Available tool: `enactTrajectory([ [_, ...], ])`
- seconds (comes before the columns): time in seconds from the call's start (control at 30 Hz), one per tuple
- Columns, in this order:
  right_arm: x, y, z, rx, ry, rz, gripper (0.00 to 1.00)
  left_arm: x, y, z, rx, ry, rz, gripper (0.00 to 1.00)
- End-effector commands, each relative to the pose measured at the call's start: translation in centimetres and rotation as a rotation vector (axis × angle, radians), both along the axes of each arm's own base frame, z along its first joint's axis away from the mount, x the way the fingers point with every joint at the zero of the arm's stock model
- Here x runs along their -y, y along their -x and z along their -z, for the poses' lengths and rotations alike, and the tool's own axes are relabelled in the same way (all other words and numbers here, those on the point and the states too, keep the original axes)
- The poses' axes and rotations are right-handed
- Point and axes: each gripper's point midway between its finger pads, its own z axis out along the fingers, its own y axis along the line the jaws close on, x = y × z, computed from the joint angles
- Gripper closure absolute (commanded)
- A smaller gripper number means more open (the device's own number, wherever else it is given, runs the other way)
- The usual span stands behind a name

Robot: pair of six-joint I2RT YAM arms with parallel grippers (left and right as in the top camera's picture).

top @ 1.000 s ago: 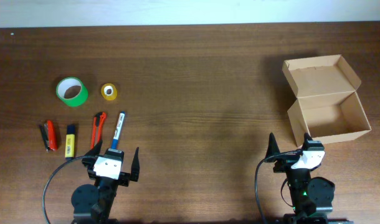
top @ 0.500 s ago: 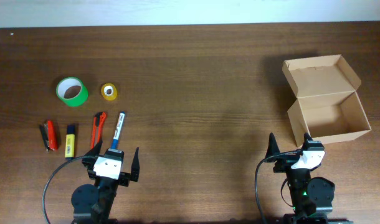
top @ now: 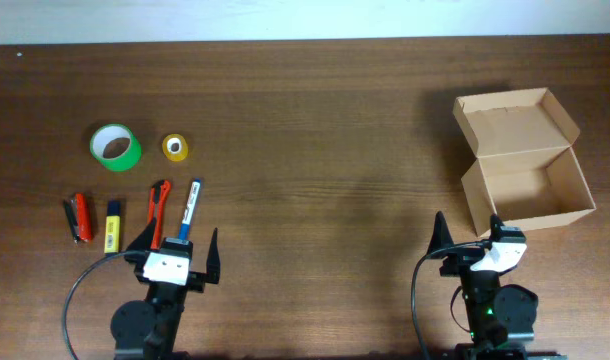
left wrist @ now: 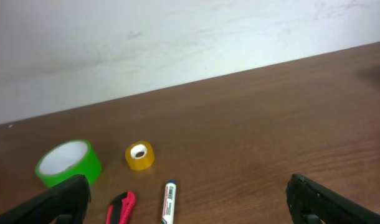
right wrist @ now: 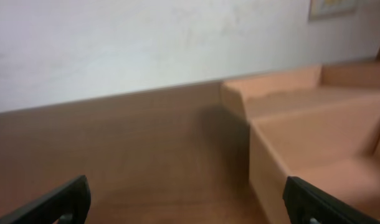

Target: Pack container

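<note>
1. The left gripper (top: pixel 181 245) is raised at the near edge of the table (top: pixel 315 150), its jaws spread wide with nothing between them
2. Just ahead of its fingers lie a blue-and-white marker (top: pixel 189 208) and a red cutter (top: pixel 158 208), side by side
3. Further left are a yellow highlighter (top: pixel 112 227) and a small red-and-black tool (top: pixel 78 217); beyond them a green tape roll (top: pixel 116 147) and a smaller yellow tape roll (top: pixel 176 148) lie flat, near each other but apart
4. The right gripper (top: pixel 466 228) is likewise wide and empty
5. The container (top: pixel 525 185) stands just beyond it to the right, its lid flap (top: pixel 515 120) open and tipped back; whether a finger touches its near corner I cannot tell
</note>
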Motion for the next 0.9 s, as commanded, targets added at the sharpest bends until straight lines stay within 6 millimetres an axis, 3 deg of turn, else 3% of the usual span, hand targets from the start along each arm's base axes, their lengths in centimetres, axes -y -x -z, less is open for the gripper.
enactTrajectory([
  [0.0, -0.5, 0.4, -1.4, -0.001, -0.063, -0.019, 0.01, -0.9, -0.1, -3.0, 0.020, 0.050, -0.059, 0.00],
  [0.17, 0.6, 1.6, -3.4, -0.109, -0.051, 0.043, 0.01, -2.3, -1.7, -7.9, -0.019, 0.029, -0.143, 0.00],
  [0.3, 1.2, 1.6, -5.8, -0.243, -0.034, 0.079, 0.01, -2.3, -5.6, -11.8, -0.097, -0.012, -0.138, 0.00],
  [0.47, 1.4, -0.8, -11.9, -0.364, 0.013, 0.082, 0.01, -2.3, -11.2, -16.3, -0.239, -0.104, -0.117, 0.01],
  [0.6, 1.5, -3.0, -18.0, -0.417, 0.120, 0.044, 0.01, -2.8, -15.2, -19.1, -0.337, -0.146, -0.063, 0.00],
  [0.73, 1.3, -4.3, -23.0, -0.440, 0.178, 0.014, 0.01, -4.3, -17.8, -21.3, -0.374, -0.100, 0.025, 0.01],
  [0.87, 1.4, -5.5, -25.6, -0.449, 0.181, 0.012, 0.01, -6.9, -19.1, -21.9, -0.400, 0.010, 0.094, 0.00],
])
